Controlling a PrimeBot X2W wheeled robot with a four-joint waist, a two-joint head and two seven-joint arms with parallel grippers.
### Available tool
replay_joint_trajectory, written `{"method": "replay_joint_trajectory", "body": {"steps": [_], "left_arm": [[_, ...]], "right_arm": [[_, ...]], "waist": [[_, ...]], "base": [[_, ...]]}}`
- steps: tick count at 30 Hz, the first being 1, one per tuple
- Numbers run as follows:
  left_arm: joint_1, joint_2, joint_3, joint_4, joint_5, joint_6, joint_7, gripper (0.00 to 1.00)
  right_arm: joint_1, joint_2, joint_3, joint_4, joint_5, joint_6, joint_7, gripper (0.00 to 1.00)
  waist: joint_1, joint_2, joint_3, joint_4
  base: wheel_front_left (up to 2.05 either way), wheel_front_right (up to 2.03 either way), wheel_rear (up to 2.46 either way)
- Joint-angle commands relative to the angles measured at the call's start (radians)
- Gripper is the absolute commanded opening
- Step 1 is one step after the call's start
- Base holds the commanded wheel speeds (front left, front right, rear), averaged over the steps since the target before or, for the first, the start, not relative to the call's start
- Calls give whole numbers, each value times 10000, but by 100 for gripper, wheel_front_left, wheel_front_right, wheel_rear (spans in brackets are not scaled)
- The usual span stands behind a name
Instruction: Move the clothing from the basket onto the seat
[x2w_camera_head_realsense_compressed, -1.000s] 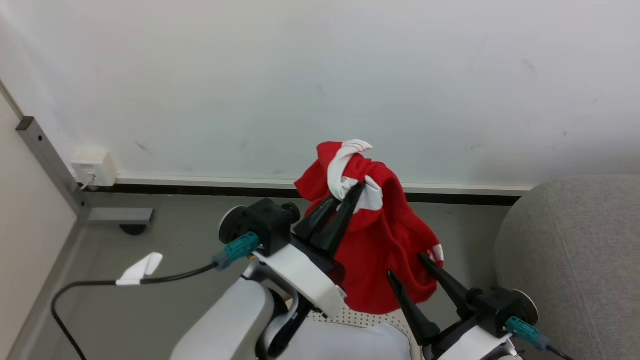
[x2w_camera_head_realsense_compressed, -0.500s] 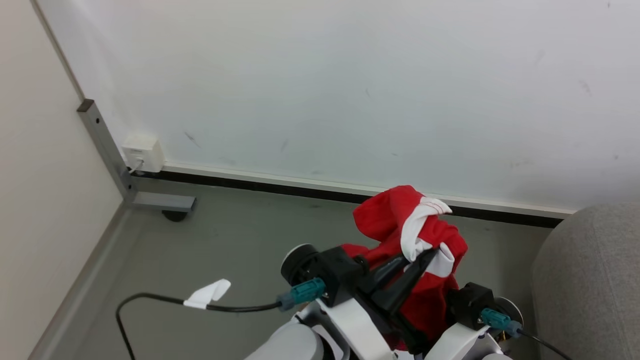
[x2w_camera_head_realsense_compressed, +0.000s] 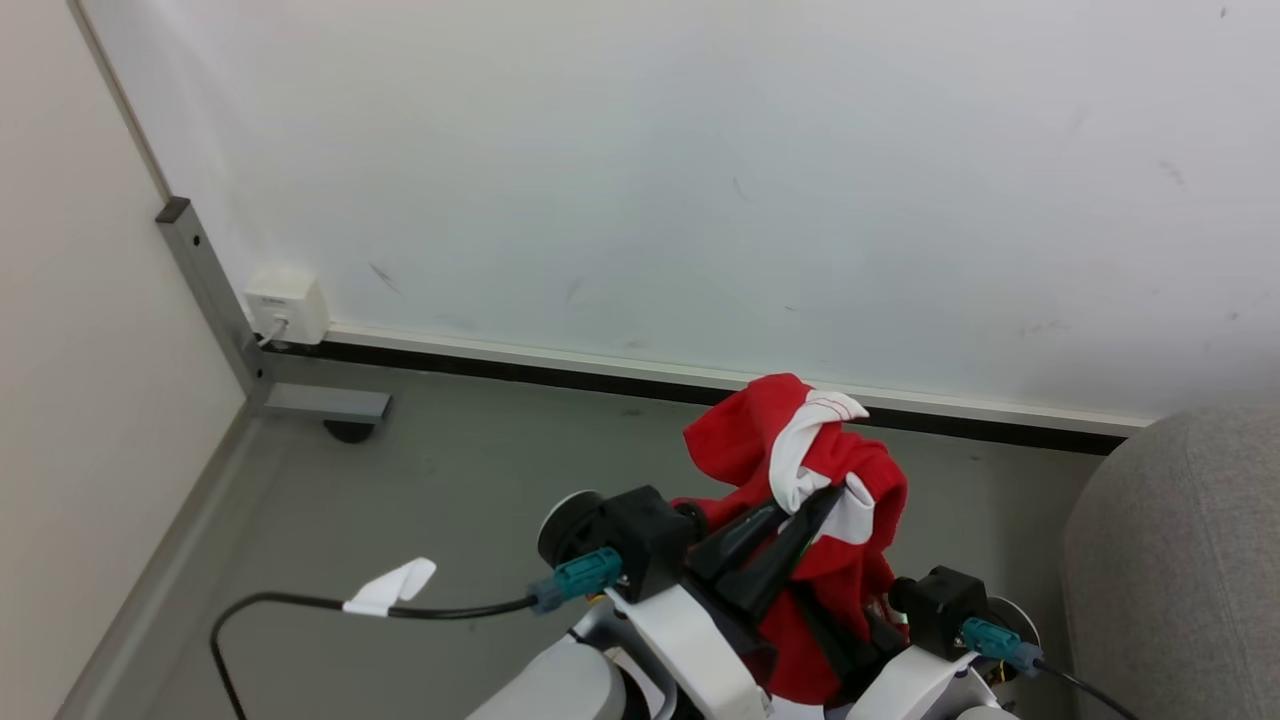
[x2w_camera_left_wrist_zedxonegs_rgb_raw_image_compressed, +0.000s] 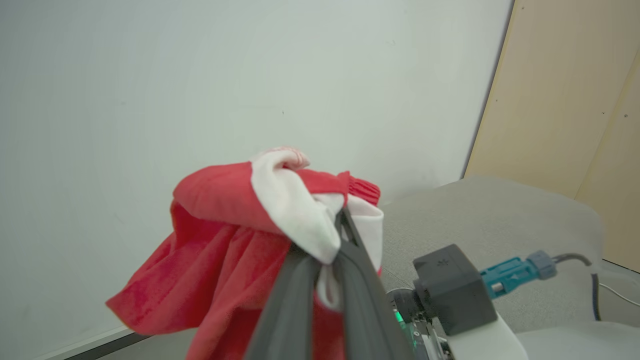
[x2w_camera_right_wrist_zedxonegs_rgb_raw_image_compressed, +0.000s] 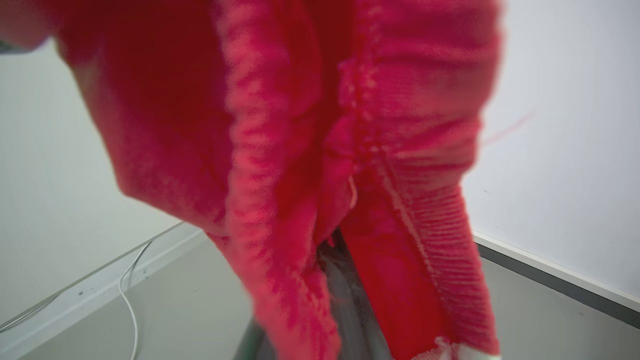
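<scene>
Clothing (x2w_camera_head_realsense_compressed: 745, 440) in grip of left end effector (x2w_camera_head_realsense_compressed: 822, 500) and right end effector (x2w_camera_right_wrist_zedxonegs_rgb_raw_image_compressed: 336, 252)

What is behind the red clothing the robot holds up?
Behind the clothing lie the white wall, its dark baseboard and grey floor. The cloth covers a stretch of baseboard and floor.

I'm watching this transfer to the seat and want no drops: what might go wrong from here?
1. The left gripper pinches only a small fold at the white trim of the clothing, so it may slip out.
2. Cloth is bunched around the right gripper, so it may snag on release.
</scene>
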Motion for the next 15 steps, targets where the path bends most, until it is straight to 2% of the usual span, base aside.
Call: {"method": "replay_joint_trajectory", "body": {"steps": [1, 11, 12, 13, 15], "left_arm": [[37, 103, 70, 47, -32, 24, -78, 0], [-20, 262, 159, 207, -81, 188, -73, 0], [-20, 281, 152, 235, -42, 216, -54, 11], [-9, 283, 150, 252, 8, 284, -63, 37], [58, 251, 102, 309, -64, 293, 5, 100]], "right_arm": [[-106, -64, 36, 35, 75, -21, -49, 0], [-172, 34, 42, -101, 175, -21, -120, 0], [-164, 35, 43, -141, 182, -21, -123, 0], [-155, 27, 43, -180, 161, -21, -124, 0], [-103, 32, -46, -302, 138, -21, -127, 0]], "waist": [[0, -1, 4, -63], [0, -1, -7, -452], [0, -1, -3, -518], [0, -1, 4, -595], [0, -1, 21, -771]], "base": [[0, 0, 0], [0, 0, 0], [0, 0, 0], [0, 0, 0], [0, 0, 0]]}}
